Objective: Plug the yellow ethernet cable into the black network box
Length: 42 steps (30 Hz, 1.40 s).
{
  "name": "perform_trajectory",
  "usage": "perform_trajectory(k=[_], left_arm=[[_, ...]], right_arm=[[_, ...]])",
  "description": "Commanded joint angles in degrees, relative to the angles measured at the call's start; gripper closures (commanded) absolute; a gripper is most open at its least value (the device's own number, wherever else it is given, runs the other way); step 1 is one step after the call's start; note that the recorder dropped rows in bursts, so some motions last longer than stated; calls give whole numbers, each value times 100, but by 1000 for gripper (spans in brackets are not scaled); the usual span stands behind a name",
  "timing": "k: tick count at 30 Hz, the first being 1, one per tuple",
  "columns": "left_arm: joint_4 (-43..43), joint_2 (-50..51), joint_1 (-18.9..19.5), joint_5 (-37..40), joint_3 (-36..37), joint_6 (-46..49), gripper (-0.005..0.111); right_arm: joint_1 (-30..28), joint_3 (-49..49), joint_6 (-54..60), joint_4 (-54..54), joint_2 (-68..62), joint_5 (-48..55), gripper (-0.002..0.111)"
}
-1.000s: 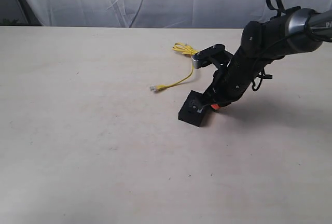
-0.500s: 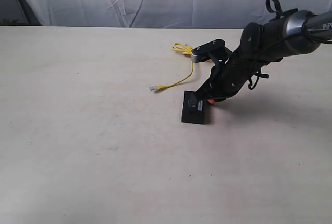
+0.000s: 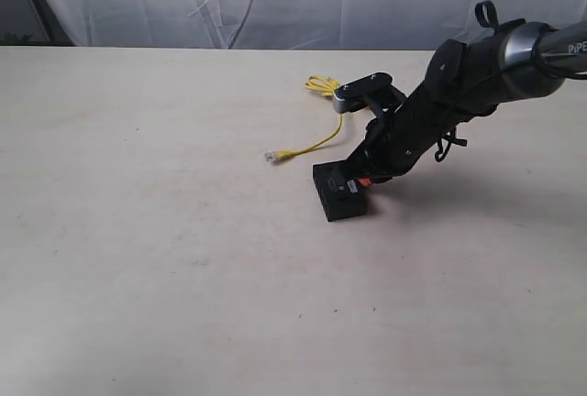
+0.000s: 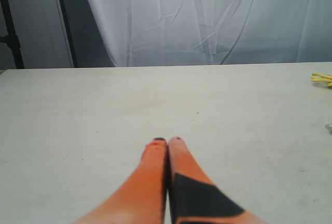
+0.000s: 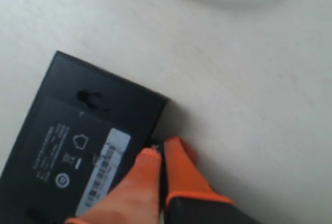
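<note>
Exterior view: my right gripper (image 3: 360,179) is low over the table (image 3: 138,231), with its tip against the side of the black network box (image 3: 337,196). The yellow ethernet cable (image 3: 321,139) lies free near the box but apart from it, and its plug (image 3: 271,155) rests on the table. I judge that I am only positioning the box; the plugging is not begun.

Left wrist view: my left gripper (image 4: 166,141) has its orange fingers pressed together on nothing. The cable (image 4: 321,78) shows only at the picture's edge, well apart.

Right wrist view: the right gripper (image 5: 158,152) is closed tight and empty, its tips touching the box's (image 5: 67,130) edge beside the white label (image 5: 106,167) (I cannot see the ports). Next, I think, one gripper must open and take the cable behind the plug, while the box is kept from sliding.
</note>
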State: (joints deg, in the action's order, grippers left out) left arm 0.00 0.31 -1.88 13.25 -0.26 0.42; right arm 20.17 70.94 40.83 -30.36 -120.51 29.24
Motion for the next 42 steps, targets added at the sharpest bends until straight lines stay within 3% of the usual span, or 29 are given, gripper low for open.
perform_trajectory(k=[1,11,22,29,42], left_arm=[[-35,-31,22,-2,26,-4,107],[-35,-31,22,-2,26,-4,107],[-35,-31,22,-2,26,-4,107],[-35,-31,22,-2,26,-4,107],[-35,-31,22,-2,26,-4,107]], right_arm=[[-4,29,249,-185,-32,220,109],[-4,29,816,-521,-32,597,109],[-4,268,816,-497,-32,-20,109],[-4,773,816,-570,-264,314,109],[-4,784,864,-635,-400,608,109]])
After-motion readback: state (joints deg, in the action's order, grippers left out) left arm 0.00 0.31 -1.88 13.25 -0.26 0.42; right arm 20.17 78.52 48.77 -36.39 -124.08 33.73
